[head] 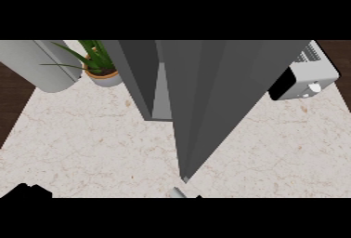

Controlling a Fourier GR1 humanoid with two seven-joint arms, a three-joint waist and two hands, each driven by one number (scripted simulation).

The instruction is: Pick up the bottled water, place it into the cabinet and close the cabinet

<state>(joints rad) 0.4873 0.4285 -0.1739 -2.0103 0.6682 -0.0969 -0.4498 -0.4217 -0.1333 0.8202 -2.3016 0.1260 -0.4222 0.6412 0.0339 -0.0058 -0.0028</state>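
Observation:
A tall grey cabinet [140, 76] stands at the back middle of the counter. Its door [219, 97] is swung open and narrows to a tip near the view's lower edge. A lighter inner panel [162, 93] shows between the body and the door. The bottled water shows nowhere; the door hides most of the inside. Only black tips of my left hand [27, 191] show at the lower left corner. A black sliver that seems to be my right hand [198, 196] shows at the lower edge just below the door's tip, beside a short grey piece [179, 192].
A potted green plant [101, 65] stands left of the cabinet, with a large grey cylinder [41, 65] further left. A white appliance [305, 76] sits at the back right. The marble counter top [82, 144] ends in dark edges at both sides.

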